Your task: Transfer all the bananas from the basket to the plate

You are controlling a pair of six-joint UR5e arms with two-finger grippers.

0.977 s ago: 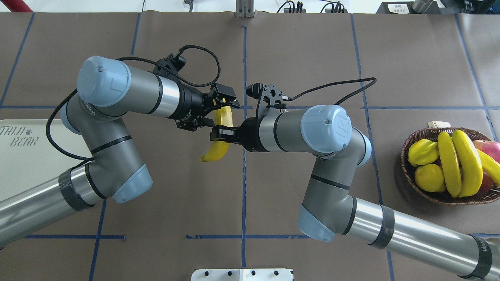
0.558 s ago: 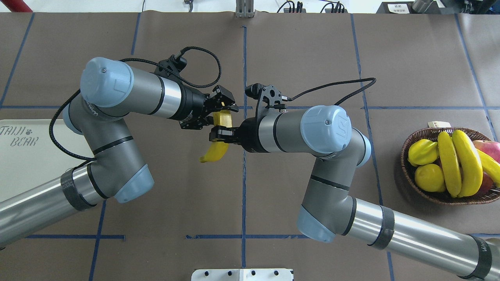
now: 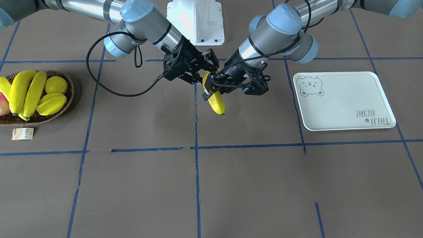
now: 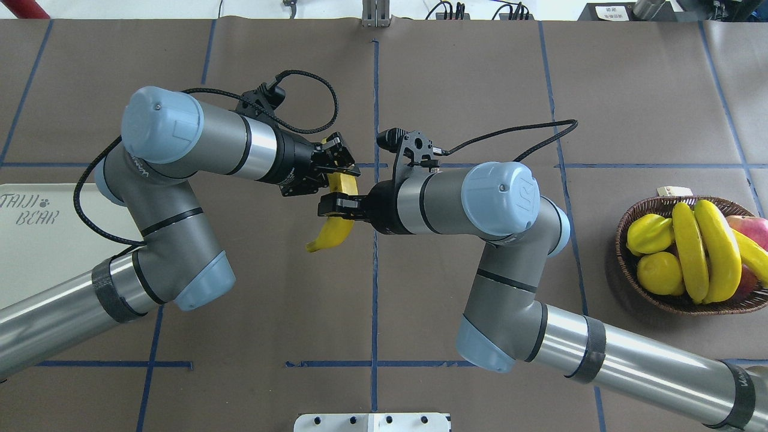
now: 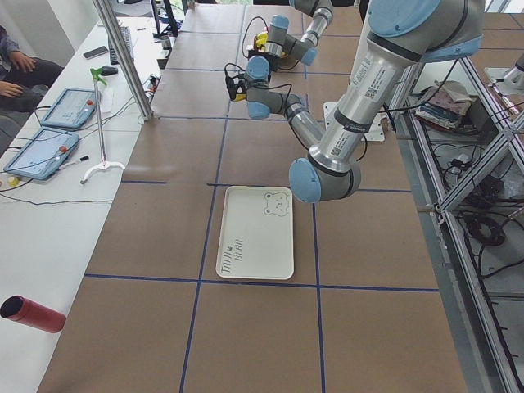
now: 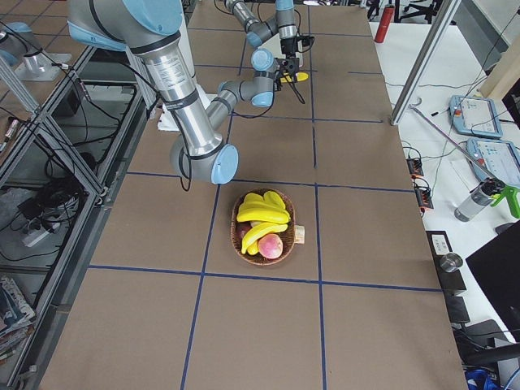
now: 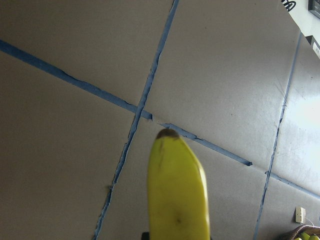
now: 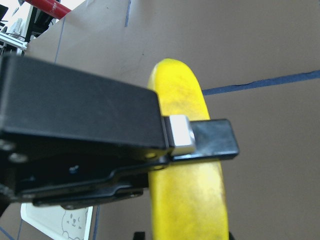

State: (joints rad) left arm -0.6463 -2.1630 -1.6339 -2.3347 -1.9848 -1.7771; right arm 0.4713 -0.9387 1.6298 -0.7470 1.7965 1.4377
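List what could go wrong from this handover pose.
1. The left hand clamps one banana in mid-air above the table while the right hand opens to let go. If the left hand releases too early, it could drop short of the plate.
2. The left hand grips near the banana's middle, so the free ends may swing.

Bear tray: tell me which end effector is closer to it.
Left, narrowly. The left grips the banana mid-table as the right lets go; the left end effector sits on its tray side, the right end effector on its basket side.

Starfruit [image 4: 649, 234] beside lemon [image 4: 660, 273] — reddish fruit [image 4: 753, 228] near; blue tape lines [image 4: 375, 288].
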